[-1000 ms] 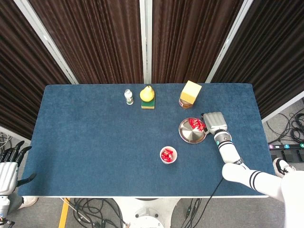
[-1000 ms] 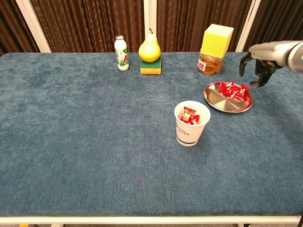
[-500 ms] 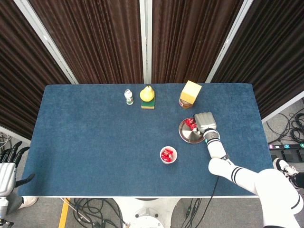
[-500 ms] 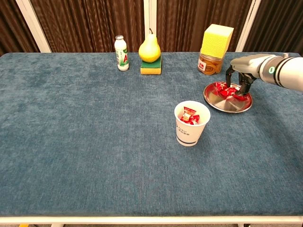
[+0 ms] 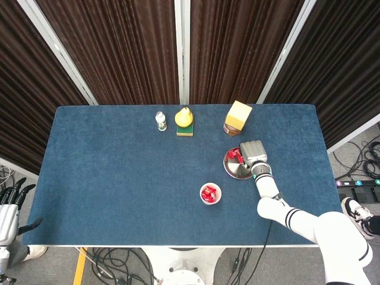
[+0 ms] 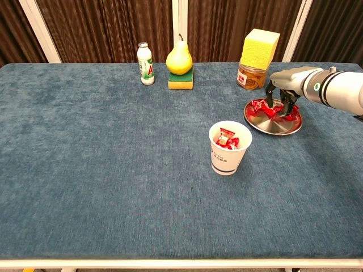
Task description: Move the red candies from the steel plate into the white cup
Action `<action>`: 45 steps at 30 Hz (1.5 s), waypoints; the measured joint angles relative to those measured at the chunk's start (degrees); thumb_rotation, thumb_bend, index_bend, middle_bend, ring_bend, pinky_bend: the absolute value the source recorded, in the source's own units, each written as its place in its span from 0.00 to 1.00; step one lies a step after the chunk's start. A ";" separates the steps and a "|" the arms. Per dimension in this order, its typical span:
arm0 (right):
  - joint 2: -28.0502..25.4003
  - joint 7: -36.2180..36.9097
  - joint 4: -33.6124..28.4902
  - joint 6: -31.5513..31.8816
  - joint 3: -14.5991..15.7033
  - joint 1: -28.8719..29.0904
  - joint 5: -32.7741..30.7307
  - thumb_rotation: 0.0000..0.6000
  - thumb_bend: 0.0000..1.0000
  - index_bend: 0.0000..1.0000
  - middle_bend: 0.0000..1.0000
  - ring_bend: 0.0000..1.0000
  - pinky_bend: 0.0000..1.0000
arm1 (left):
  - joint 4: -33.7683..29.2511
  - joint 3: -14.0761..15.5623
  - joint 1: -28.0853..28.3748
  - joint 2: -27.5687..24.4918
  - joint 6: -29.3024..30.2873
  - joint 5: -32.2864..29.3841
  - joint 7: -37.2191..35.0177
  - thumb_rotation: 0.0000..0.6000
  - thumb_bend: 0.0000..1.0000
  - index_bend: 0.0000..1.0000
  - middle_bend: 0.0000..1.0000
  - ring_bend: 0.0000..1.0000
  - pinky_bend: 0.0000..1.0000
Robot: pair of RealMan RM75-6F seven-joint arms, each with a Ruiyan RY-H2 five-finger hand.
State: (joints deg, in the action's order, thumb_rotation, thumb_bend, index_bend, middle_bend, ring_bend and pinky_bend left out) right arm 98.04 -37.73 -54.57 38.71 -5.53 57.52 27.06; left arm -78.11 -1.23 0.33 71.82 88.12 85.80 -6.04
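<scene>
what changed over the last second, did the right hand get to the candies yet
The right hand moved in from beside the round steel plate to directly over it, and its fingers now reach down among the red wrapped candies. Whether it grips one cannot be told. The white paper cup with candies inside, the yellow pear and the left hand at the table edge stayed put.

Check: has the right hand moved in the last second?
Yes. The right hand moved left, from beside the steel plate to over the red candies on it.
</scene>
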 measured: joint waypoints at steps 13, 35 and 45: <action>0.82 -1.47 1.43 -0.51 -0.56 -0.08 -1.04 1.00 0.35 0.61 0.95 0.98 1.00 | 0.07 -0.09 -0.07 0.04 -0.12 -0.18 -0.04 1.00 0.10 0.23 0.16 0.18 0.16; -19.25 15.09 -38.71 5.97 -5.66 -6.63 22.24 1.00 0.37 0.63 0.95 0.98 1.00 | -1.82 -0.34 0.23 -0.87 0.45 0.55 1.55 1.00 0.10 0.23 0.16 0.18 0.16; -21.74 20.50 -45.32 5.06 -2.31 -8.65 34.28 1.00 0.37 0.58 0.95 0.98 1.00 | -1.91 -0.23 -0.18 -0.89 0.67 0.23 1.54 1.00 0.10 0.23 0.16 0.18 0.16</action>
State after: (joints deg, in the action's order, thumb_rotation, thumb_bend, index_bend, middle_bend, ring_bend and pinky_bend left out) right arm 76.30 -17.24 -99.90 43.77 -7.85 48.87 61.34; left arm -80.02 -1.46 0.15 70.92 88.80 86.03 -4.50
